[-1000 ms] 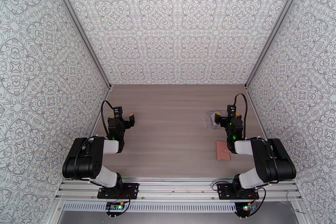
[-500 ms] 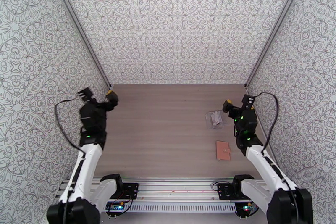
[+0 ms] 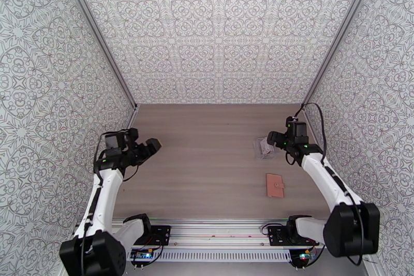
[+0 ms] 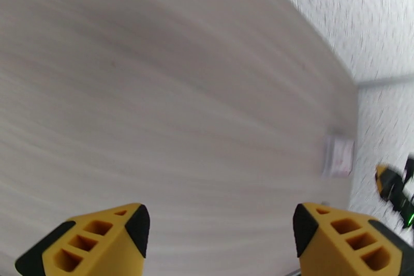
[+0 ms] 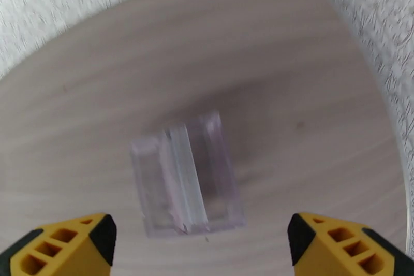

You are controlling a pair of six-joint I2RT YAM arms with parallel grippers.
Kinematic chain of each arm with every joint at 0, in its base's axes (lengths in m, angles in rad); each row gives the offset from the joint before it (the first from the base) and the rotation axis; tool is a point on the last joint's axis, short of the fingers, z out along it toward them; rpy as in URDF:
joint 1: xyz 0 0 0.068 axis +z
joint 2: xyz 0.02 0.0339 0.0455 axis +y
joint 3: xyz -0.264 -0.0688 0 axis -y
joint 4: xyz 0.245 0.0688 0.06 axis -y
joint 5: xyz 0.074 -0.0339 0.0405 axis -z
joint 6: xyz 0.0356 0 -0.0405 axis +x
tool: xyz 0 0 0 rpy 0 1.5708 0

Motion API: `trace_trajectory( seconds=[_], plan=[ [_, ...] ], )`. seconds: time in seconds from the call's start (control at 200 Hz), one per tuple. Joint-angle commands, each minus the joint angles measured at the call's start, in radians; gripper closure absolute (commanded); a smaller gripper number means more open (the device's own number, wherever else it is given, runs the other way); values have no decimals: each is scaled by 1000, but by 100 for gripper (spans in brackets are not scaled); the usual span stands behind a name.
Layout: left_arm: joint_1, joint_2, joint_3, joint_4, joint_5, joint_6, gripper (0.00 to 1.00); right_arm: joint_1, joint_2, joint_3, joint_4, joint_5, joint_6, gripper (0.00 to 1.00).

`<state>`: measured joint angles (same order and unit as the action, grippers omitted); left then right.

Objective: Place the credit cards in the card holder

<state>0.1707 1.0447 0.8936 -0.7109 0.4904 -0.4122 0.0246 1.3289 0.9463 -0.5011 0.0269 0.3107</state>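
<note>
The card holder (image 3: 275, 185), a small pinkish-brown wallet with a snap tab, lies shut on the table at the right, near the front. Behind it lies a clear plastic box with pale flat rectangles inside; these look like the credit cards (image 5: 155, 184), too blurred to tell apart. My right gripper (image 3: 273, 140) (image 5: 202, 233) hovers just right of and above the box, open, nothing between its fingers. At the table's left side my left gripper (image 3: 150, 147) (image 4: 221, 228) is also open and empty, pointing across the table toward the distant box (image 4: 339, 155).
Patterned walls close in the table on the left, back and right. The right gripper works close to the right wall (image 3: 362, 116). Bare wood surface (image 3: 207, 158) stretches between the two arms.
Both arms rose from a folded pose. Then the left gripper came down and rightward off the left wall, and the right gripper swung left and down toward the box.
</note>
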Motion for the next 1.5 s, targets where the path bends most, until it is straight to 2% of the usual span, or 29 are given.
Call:
trace_trajectory(
  seconds=[0.0,0.09,0.25,0.35,0.415,0.435,0.505,0.59,0.685,0.865,1.0,1.11,1.495],
  plan=[
    [-54,-10,18,-122,-127,66,22,-26,54,59,-109,-51,-39,19],
    [-120,-8,22,-122,-126,75,23,-37,85,66,-112,-66,-47,28],
    [-136,6,24,-128,-114,79,26,-82,135,72,-85,-102,-47,37],
    [-135,3,22,-128,-119,81,27,-109,173,100,-86,-121,-64,54],
    [-135,4,22,-127,-117,80,28,-133,202,127,-98,-137,-81,78],
    [-135,6,21,-125,-117,79,29,-141,210,134,-100,-147,-85,81],
    [-134,11,22,-124,-117,79,32,-155,234,163,-105,-181,-98,81],
    [-136,13,23,-124,-115,80,32,-155,257,183,-96,-237,-111,71],
    [-136,13,22,-124,-109,79,33,-154,296,206,-101,-250,-123,65],
    [-137,18,26,-127,-108,88,37,-154,393,281,-167,-249,-155,65],
    [-138,20,26,-127,-103,90,38,-155,410,266,-140,-286,-153,66],
    [-138,22,26,-125,-100,89,38,-153,430,266,-138,-302,-152,67],
    [-148,26,26,-129,-97,90,40,-122,445,244,-109,-378,-162,91]
  ],
)
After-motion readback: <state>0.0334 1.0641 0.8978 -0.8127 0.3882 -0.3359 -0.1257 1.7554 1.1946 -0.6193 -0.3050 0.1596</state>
